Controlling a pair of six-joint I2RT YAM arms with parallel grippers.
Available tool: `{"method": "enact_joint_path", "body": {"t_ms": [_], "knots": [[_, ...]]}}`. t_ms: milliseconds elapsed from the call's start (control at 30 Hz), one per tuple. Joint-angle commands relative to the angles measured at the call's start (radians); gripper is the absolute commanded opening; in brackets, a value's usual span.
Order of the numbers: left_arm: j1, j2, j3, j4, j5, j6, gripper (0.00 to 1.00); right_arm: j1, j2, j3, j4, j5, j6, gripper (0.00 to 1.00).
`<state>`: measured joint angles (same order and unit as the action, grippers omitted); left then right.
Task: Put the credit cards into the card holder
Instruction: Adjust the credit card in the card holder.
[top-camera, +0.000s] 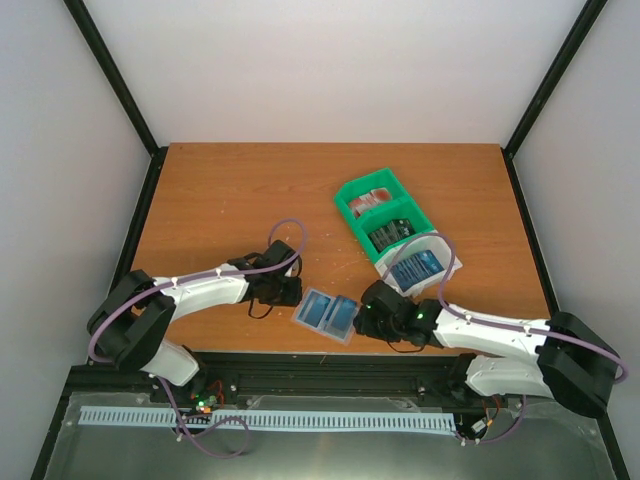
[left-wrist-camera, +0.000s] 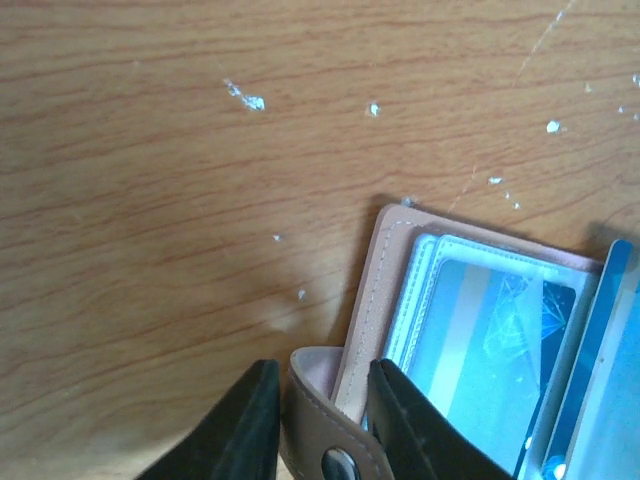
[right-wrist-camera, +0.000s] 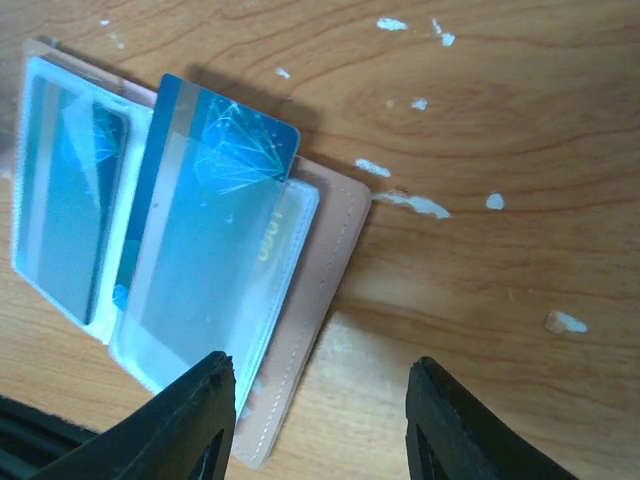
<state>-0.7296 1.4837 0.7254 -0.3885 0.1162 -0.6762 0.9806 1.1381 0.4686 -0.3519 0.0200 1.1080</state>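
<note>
Was robotics lab cell: wooden bench (top-camera: 250, 190) mid-frame, walled by plain white panels (top-camera: 330, 60) and black frame posts (top-camera: 115, 75); left arm (top-camera: 200, 290), right arm (top-camera: 490, 335) bolted at bottom edge.

Card holder (top-camera: 326, 316) lies open at the table's (top-camera: 220, 200) near edge, about mid-width, with a card (right-wrist-camera: 215, 200) partly in its right half. Tray (top-camera: 385, 225) sits behind, toward the right edge, with card stacks (top-camera: 413, 268) in its compartments.

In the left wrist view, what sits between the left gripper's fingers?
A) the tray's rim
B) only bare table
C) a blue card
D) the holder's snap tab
D: the holder's tan snap tab, with its metal stud, sits between the left gripper's jaws.
</note>
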Motion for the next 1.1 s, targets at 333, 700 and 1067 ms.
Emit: {"method": "enact_joint_path", "body": {"t_ms": [333,700,1067], "knots": [[-0.008,0.012,0.043,0.006,-0.022,0.039,0.02,-0.053,0.240,0.285,-0.077,0.171,-0.263,0.50],[-0.008,0.023,0.055,-0.005,-0.026,0.001,0.01,-0.087,0.464,0.388,-0.041,0.131,-0.306,0.46],[-0.008,0.038,0.055,0.006,-0.011,-0.018,0.01,-0.100,0.525,0.407,-0.037,0.057,-0.339,0.43]]}}
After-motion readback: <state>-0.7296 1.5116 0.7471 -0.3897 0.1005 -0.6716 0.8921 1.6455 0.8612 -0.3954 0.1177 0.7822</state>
